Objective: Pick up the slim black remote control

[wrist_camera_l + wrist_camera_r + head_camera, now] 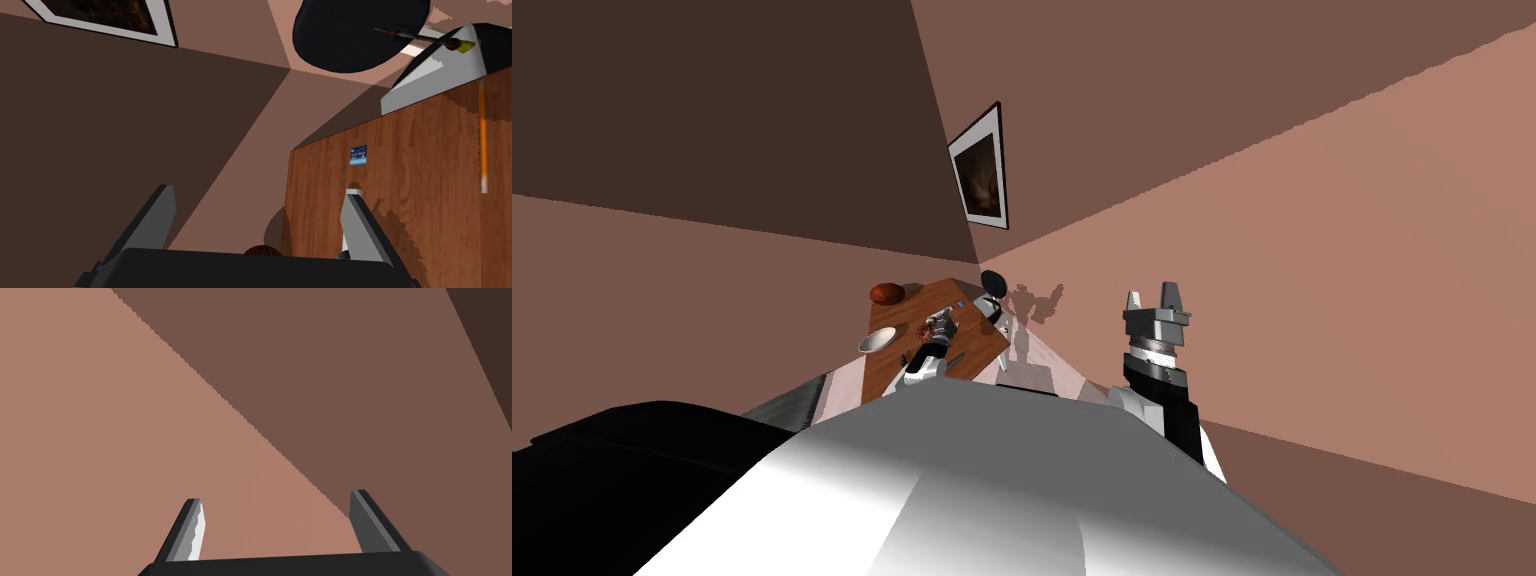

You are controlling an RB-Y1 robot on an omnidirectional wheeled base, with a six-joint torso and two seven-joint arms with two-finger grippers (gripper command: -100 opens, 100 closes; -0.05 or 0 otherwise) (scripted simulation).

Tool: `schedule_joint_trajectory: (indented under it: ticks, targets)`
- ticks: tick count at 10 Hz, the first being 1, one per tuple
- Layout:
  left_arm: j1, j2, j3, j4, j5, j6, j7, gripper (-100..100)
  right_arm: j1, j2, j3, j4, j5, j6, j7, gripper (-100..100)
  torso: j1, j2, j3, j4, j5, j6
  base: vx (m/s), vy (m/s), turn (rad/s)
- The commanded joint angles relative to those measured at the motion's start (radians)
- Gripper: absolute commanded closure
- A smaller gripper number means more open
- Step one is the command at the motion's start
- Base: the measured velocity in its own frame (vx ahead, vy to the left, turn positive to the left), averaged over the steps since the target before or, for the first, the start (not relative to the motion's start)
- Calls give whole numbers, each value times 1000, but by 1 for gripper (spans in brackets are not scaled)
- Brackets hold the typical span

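Wood table (pixel 425 210) edge by L gripper (pixel 258 192), fingers spread wide; blue card (pixel 358 154) just beyond one finger. R gripper (pixel 276 496) raised well apart from table, also spread.

A brown wooden worktop (pixel 978 348) stands in the room's corner, below a framed picture (pixel 979 168) on the wall. A reddish-brown round thing (pixel 887 293) sits at its far left corner, a white bowl (pixel 877 341) at its left edge and a dark round thing (pixel 993 281) at its far edge. The left pincer (pixel 946 322) hangs over the worktop's middle. The right pincer (pixel 1157 298) is raised well off its right edge, fingers apart.
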Motion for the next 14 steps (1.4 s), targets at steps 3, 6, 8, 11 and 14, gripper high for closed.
schedule_joint_trajectory:
  ticks: [3, 6, 8, 11, 14]
  targets:
    - [-20, 15, 12, 101, 25, 39, 25, -100, 0, 0, 0, 0, 0, 0, 0, 0, -1, 0, 0, 0, 0, 1, -8, 20, -119]
    - [-35, 29, 23, 167, 49, 83, 48, -100, 0, 0, 0, 0, 0, 0, 0, 0, 0, 0, 0, 0, 0, 0, -15, 32, -133]
    - [-50, 43, 34, 232, 72, 126, 71, -100, 0, 0, 0, 0, 0, 0, 0, 0, -1, 0, 0, 0, 0, 1, -13, 23, -196]
    - [-78, 67, 51, 339, 121, 202, 116, -100, 0, 0, 0, 0, 0, 0, 0, 0, 0, 0, 0, 0, 0, 0, -26, 35, -216]
    - [-91, 78, 58, 413, 146, 252, 139, -100, 0, 0, 0, 0, 0, 0, 0, 0, -1, 0, 0, 0, 0, -1, -23, 19, -101]
